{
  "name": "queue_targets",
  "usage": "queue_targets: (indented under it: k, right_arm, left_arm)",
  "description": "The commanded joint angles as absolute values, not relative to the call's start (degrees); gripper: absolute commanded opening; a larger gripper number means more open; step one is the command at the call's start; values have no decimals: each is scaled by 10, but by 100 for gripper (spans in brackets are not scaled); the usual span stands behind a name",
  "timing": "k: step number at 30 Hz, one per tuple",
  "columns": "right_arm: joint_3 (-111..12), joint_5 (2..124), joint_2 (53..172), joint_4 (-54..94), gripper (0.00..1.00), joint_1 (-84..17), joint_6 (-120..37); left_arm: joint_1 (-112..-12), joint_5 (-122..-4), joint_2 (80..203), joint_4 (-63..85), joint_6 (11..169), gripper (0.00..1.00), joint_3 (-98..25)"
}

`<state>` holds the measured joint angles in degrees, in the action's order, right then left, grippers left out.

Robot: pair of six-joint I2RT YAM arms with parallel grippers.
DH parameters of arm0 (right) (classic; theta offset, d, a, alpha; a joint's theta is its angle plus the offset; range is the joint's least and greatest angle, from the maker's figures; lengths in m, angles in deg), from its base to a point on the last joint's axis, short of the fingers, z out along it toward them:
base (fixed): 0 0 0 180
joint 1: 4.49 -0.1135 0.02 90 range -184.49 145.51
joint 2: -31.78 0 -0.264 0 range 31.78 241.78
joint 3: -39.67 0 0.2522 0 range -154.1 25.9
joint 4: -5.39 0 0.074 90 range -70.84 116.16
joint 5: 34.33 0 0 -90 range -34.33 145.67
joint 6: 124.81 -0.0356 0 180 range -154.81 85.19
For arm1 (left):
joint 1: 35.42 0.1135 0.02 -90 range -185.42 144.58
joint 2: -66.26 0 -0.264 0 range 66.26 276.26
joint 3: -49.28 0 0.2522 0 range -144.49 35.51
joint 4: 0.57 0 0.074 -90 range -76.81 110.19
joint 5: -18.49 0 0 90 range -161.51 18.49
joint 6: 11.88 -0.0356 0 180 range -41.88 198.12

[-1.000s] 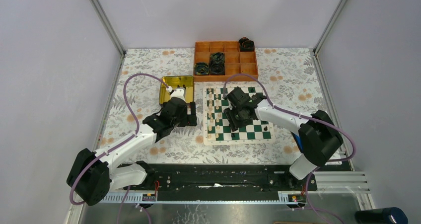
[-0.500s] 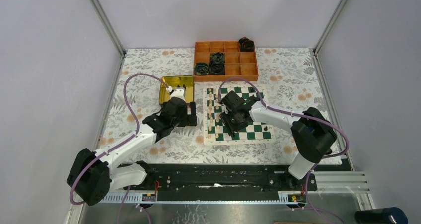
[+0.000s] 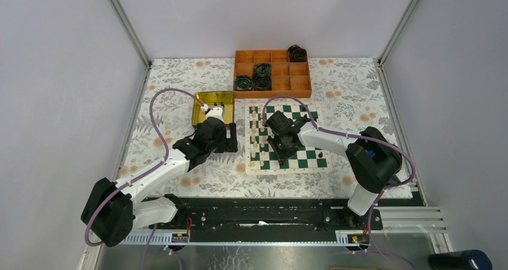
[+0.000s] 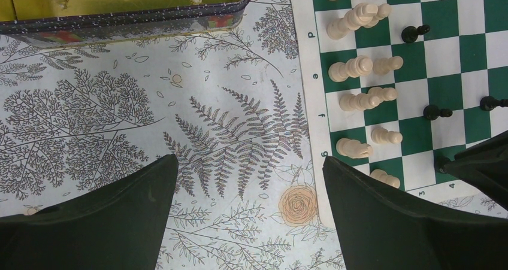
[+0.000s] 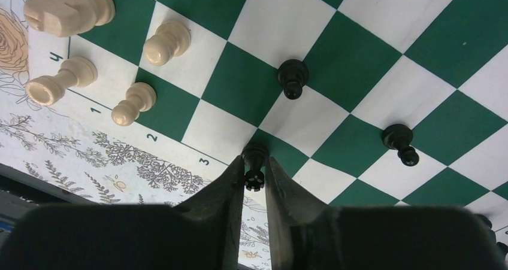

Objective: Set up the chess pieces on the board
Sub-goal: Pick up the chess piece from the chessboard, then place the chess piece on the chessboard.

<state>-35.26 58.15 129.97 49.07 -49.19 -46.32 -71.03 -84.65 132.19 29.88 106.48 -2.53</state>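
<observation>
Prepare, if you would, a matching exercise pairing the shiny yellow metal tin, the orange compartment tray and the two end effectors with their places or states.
Things:
1. shiny yellow metal tin
2. orange plastic compartment tray
3. left end effector
4. right end effector

Places or states:
A. shut on a small black chess piece
B. holds dark coiled cable rolls
C. wide open above the floral tablecloth
D. stands left of the green-and-white chessboard mat

Pairs: 1-D, 2-B, 3-C, 4-A.
</observation>
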Motion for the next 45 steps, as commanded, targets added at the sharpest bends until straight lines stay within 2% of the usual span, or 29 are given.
queue_targets:
  k: [1, 7, 24, 36, 45]
  right_arm:
    - [-355, 569, 1301, 489, 22, -497, -465]
    - [-357, 560, 1288, 498, 9, -497, -470]
    - [-369, 431, 1196, 572, 8, -491, -531]
    - [-271, 433, 1108, 576, 5, -376, -568]
    - [-234, 438, 1107, 570, 4, -332, -580]
  left_arm:
    - [-715, -860, 1325, 293, 1056, 99, -41]
    - [-714, -859, 1324, 293, 1056, 99, -41]
    - [-715, -854, 1312, 294, 1058, 99, -39]
    - [-719, -849, 1310, 293, 1059, 99, -39]
    - [-725, -850, 1306, 294, 1059, 99, -37]
